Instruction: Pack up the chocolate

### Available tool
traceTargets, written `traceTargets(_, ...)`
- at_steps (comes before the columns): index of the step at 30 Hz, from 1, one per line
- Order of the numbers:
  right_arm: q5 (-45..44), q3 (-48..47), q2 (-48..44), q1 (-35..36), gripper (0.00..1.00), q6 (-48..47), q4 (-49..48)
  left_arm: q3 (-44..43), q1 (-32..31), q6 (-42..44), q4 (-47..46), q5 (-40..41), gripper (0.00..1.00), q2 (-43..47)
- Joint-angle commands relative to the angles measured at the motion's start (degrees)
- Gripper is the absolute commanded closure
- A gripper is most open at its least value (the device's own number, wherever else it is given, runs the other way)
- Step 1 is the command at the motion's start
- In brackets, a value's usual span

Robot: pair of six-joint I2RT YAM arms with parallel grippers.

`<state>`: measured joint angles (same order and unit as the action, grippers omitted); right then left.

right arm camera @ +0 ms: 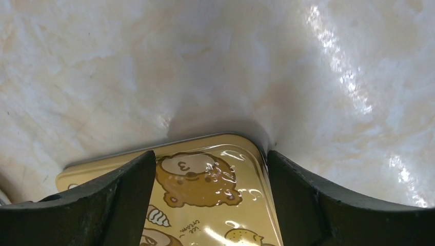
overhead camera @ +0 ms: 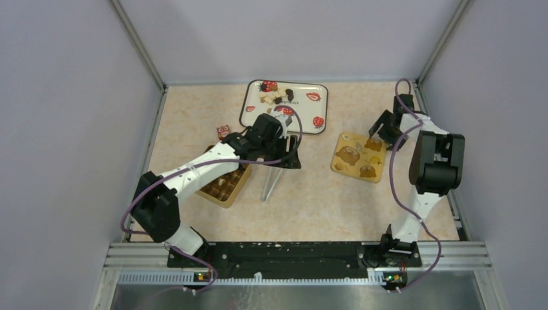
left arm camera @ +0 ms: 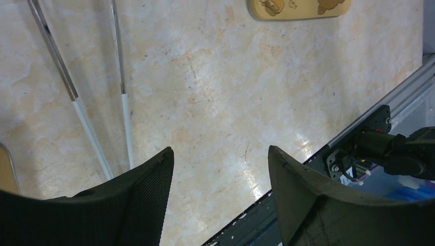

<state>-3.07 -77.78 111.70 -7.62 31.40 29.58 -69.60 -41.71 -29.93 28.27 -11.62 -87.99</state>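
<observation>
Gridded box point(overhead camera: 229, 187), some cells filled, chocolate point(overhead camera: 276, 97) on strawberry tray point(overhead camera: 305, 111)

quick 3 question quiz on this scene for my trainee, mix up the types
1. True or false: the left pincer is shut.
2. The right pincer is: A open above a corner of the bear lid; B shut on the lid; C out of view.
3. Fill in: the loose chocolate lies on a tray printed with ____.

Key: 1 false, it is open and empty; 2 A; 3 strawberries.
</observation>
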Motion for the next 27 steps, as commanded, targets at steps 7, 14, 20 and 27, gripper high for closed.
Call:
traceTargets(7,10.57,15.75,-11.37,6.09,0.23,3.08,-6.4,0.7,-0.12,-0.43,-7.07,-6.39,0.27,-3.32)
traceTargets(14,18.95,23.82,-16.93,9.41,0.24,5.27,-9.93,0.03,-0.12,-1.04,-9.23,-10.33,0.27,-8.21)
traceTargets(20,18.92,25.9,-23.47,9.46,0.23,3.13,-6.92,-2.42,-0.12,-1.09,-9.78,-13.29,0.27,-12.54)
traceTargets(27,7.56,25.16,-29.27,9.37,0.21,0.54,-3.45,-4.54,-0.13,-1.48,-10.43,-14.42,0.27,-16.01)
